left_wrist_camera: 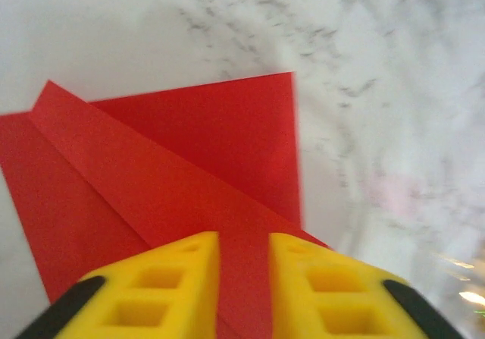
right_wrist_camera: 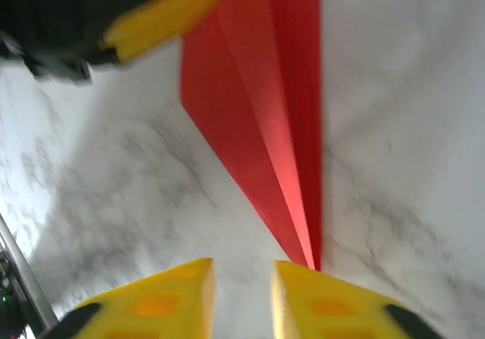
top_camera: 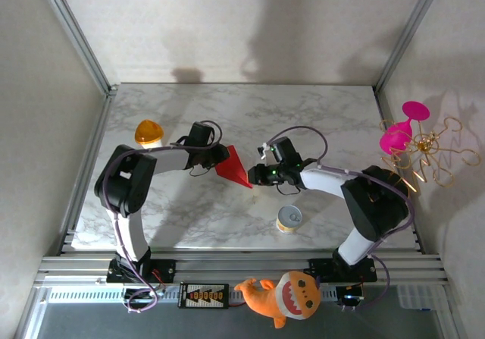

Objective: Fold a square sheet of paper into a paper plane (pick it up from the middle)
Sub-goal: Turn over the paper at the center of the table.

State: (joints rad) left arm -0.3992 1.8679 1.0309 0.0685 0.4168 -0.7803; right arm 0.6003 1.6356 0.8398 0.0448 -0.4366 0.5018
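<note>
- Left wrist view, left gripper (left_wrist_camera: 244, 240): we log its jaws as a narrow gap apart, astride the wide tail of the paper plane (left_wrist_camera: 189, 164) and clamping nothing.
- Paper plane: a red dart flat on the marble table (top_camera: 189, 210), lying between both tools with its nose just ahead of the right gripper (right_wrist_camera: 242, 267).
- Right gripper: jaws slightly parted and empty, with marble showing in the gap.
- Handling, in our judgement: pin the tail from the left, press along the centre crease, and avoid dragging the paper.
- Unclear: both wrist views are blurred, and we cannot tell whether the left pads touch the paper.
</note>
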